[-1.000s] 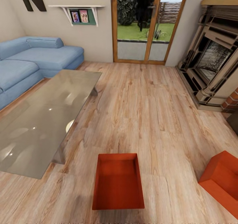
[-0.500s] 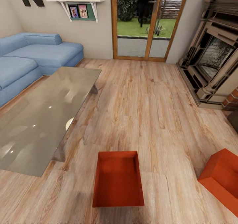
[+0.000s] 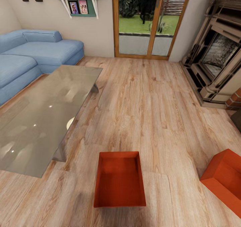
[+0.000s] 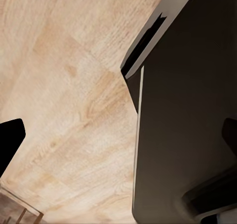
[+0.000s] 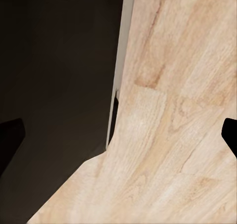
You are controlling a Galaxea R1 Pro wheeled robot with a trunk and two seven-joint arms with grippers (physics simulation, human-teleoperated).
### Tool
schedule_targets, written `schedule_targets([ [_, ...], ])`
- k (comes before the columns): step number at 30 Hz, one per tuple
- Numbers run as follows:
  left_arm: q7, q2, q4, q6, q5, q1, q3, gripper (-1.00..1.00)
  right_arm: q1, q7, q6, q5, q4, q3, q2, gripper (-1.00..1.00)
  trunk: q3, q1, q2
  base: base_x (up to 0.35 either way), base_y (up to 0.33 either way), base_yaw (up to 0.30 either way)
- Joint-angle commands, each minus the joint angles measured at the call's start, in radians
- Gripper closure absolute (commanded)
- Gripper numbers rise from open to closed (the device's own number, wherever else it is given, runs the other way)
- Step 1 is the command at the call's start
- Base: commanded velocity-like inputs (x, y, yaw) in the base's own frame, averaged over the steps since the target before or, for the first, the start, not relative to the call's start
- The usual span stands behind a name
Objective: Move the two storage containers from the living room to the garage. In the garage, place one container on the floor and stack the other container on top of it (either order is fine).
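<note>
A living room with a light wood plank floor [image 3: 147, 100] running from the near edge up to wood-framed glass doors [image 3: 149, 23] in the far wall, grass and a fence beyond the panes. On the left sits a blue corner sofa [image 3: 36, 56], its long seat reaching toward the doors. In front of it stands a glass coffee table [image 3: 43, 116], its top catching pale reflections, one corner pointing at the near container. Along the right wall is a stone fireplace [image 3: 217, 60] with a brick edge beside it. High on the far wall hangs a white shelf [image 3: 78, 3] with two small framed pictures.

The two storage containers rest on the planks, well apart from each other. One container [image 3: 119, 180] lies straight ahead at the near edge of the head view, open side up, its long side running away from the robot, just beside the table's near corner but not touching it. The other container [image 3: 224, 180] lies off to the right, turned at an angle, partly cut by the picture's edge.

In the left wrist view, a dark fingertip [image 4: 10, 142] shows over bare planks beside a dark robot body [image 4: 187, 125]; in the right wrist view, a fingertip [image 5: 230, 135] shows at the edge. Both grippers' tips stand wide apart with nothing between them
</note>
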Motion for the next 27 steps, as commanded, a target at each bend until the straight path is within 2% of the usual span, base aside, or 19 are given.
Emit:
schedule_targets([
  [1,0.002,0.000,-0.001,-0.001,-0.003,0.000,0.005,-1.00,-0.001,0.005,-0.005,-0.010,0.003,0.007,0.000,-1.00,-0.001,0.000,0.000,0.000,0.000,0.000],
  [18,0.002,-0.002,-0.001,-0.001,-0.004,0.000,0.004,-1.00,-0.001,0.006,-0.004,-0.010,0.003,0.007,0.007,-1.00,-0.001,0.000,0.000,0.000,0.000,0.000],
  [23,0.001,-0.003,-0.001,-0.002,-0.009,0.000,-0.004,-1.00,-0.001,0.004,0.000,-0.008,0.003,0.011,0.001,-1.00,-0.001,0.000,0.000,0.000,0.000,0.000],
  [25,0.001,-0.004,-0.003,-0.002,-0.014,0.000,-0.006,-1.00,-0.002,-0.012,0.004,-0.007,0.000,0.011,-0.001,-1.00,-0.001,0.000,0.000,0.000,0.000,0.000],
  [26,0.002,0.018,-0.054,0.011,-0.018,-0.003,-0.009,-1.00,0.000,-0.105,0.028,-0.008,-0.067,0.008,-0.004,-1.00,-0.001,0.000,0.000,0.000,0.000,0.000],
  [27,0.003,0.030,-0.083,0.017,-0.018,-0.003,-0.009,-1.00,-0.003,-0.124,0.051,-0.009,-0.090,0.008,-0.006,-1.00,-0.001,0.000,0.000,0.000,0.000,0.000],
])
